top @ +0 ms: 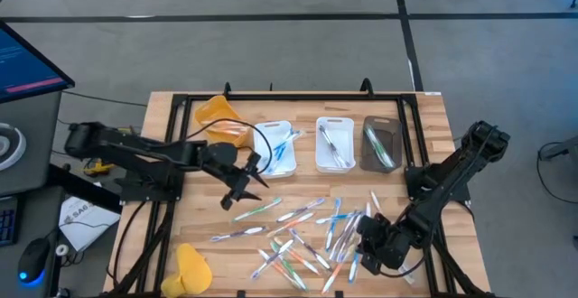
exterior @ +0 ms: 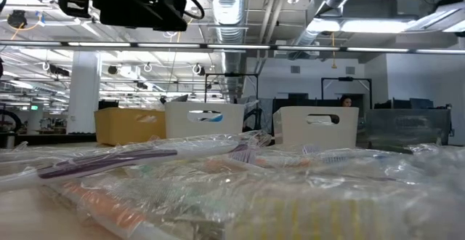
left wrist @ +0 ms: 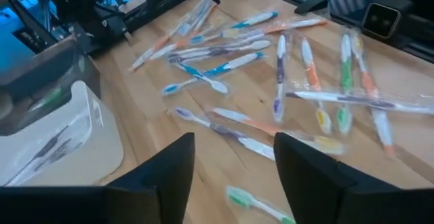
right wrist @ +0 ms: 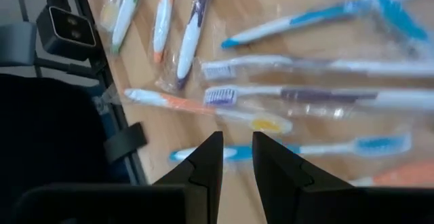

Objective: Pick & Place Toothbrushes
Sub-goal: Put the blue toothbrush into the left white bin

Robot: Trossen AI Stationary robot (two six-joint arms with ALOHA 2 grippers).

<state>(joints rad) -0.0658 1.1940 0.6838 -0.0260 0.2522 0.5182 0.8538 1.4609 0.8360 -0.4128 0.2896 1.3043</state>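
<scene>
With its fingers spread and nothing between them, the left gripper (top: 242,188) hangs just beside the left white tray (top: 276,148), so a drop-off looks finished and the next move calls for reaching back to the toothbrushes (top: 298,230) scattered across the near middle of the table (top: 433,117). The right gripper (top: 372,251), fingers narrowly parted around nothing, hovers low over the pile's right edge, seemingly lining up on a blue-handled brush (right wrist: 298,149).
</scene>
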